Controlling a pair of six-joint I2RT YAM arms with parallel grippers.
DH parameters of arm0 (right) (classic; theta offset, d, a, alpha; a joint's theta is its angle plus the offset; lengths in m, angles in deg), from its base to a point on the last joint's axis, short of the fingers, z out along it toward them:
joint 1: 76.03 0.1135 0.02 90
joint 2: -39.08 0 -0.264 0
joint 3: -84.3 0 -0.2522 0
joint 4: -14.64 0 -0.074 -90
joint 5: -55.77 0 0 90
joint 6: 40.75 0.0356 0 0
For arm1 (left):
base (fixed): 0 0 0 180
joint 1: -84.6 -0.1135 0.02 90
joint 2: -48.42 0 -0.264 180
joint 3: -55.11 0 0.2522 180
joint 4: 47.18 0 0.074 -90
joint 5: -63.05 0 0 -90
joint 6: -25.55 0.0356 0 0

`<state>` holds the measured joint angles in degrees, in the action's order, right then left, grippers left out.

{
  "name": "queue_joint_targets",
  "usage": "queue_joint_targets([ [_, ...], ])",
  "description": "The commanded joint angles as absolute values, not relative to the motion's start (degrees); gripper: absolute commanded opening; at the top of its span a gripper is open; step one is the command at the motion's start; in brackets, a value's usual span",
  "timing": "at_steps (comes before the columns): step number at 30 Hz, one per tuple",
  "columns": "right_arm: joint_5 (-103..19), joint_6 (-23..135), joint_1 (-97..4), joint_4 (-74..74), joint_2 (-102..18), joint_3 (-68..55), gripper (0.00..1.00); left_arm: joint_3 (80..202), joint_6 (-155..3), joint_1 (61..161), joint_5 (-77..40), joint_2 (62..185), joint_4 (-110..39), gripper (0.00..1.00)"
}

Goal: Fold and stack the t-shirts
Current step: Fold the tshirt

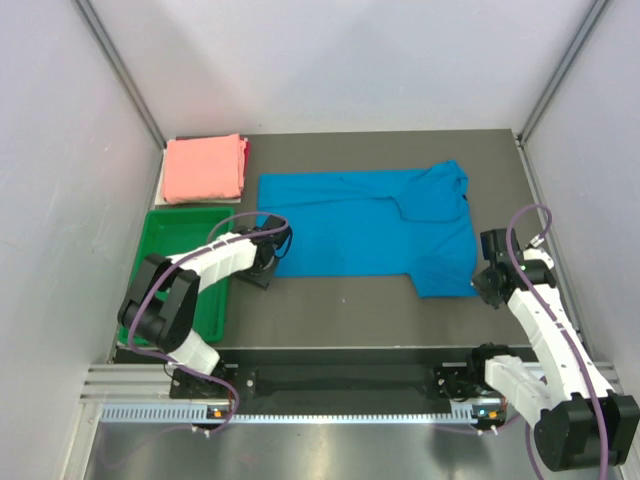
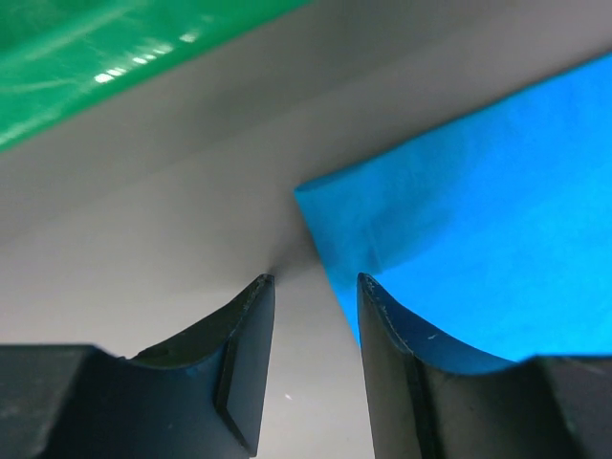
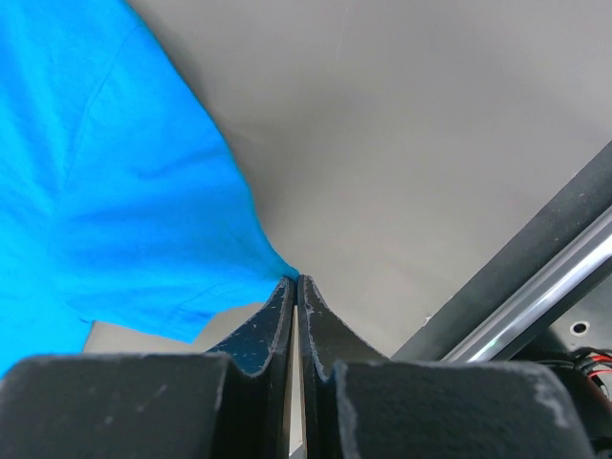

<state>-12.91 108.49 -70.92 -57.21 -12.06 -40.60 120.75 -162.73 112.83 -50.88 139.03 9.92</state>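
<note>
Right gripper [image 3: 297, 279]: jaws pressed together at the near right corner of the blue shirt [image 1: 360, 225]. The hem tip seems caught between them, though the view is too tight to be sure. Left gripper [image 2: 316, 279]: jaws spread, low over the table [image 1: 340, 310], with the shirt's near left corner just ahead of the gap and not yet gripped. Judgement: ease forward until that corner sits between the fingers, close, then lift both corners level. Beyond: green tray [image 1: 165, 235] at left; pink shirt [image 1: 205, 168] folded at far left.
</note>
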Motion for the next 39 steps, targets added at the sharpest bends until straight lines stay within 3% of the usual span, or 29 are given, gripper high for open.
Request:
queue_joint_targets([
  [1,-12.87,107.61,-70.66,-56.34,-10.58,-40.28,0.00,119.33,-167.02,113.08,-54.02,138.69,10.54,0.45],
  [4,-12.87,107.43,-70.66,-56.34,-10.41,-40.46,0.00,117.75,-167.90,113.08,-53.68,138.08,8.70,0.45],
  [8,-11.47,107.34,-70.67,-56.60,-10.32,-40.28,0.00,117.56,-168.07,113.08,-54.02,138.86,8.77,0.37],
  [9,-10.94,107.26,-70.66,-56.87,-10.41,-40.28,0.00,117.39,-168.07,113.08,-54.20,138.95,8.77,0.25],
  [13,-7.34,105.94,-70.66,-58.09,-10.40,-39.32,0.00,117.30,-167.46,113.08,-55.60,137.99,8.77,0.00],
  [26,-6.27,103.74,-70.66,-62.15,-7.86,-36.50,0.00,118.53,-169.39,116.50,-61.06,129.99,16.06,0.00],
  [31,-10.58,104.44,-70.66,-60.30,-5.58,-38.96,0.00,116.60,-165.01,116.50,-59.13,127.70,10.20,0.00],
  [35,-10.67,104.53,-70.66,-60.47,-5.05,-39.14,0.00,116.51,-167.27,116.50,-57.98,127.78,12.37,0.22],
  [39,-11.20,104.62,-70.66,-59.95,-4.08,-39.40,0.00,115.37,-167.98,116.50,-57.98,129.54,9.75,0.34],
])
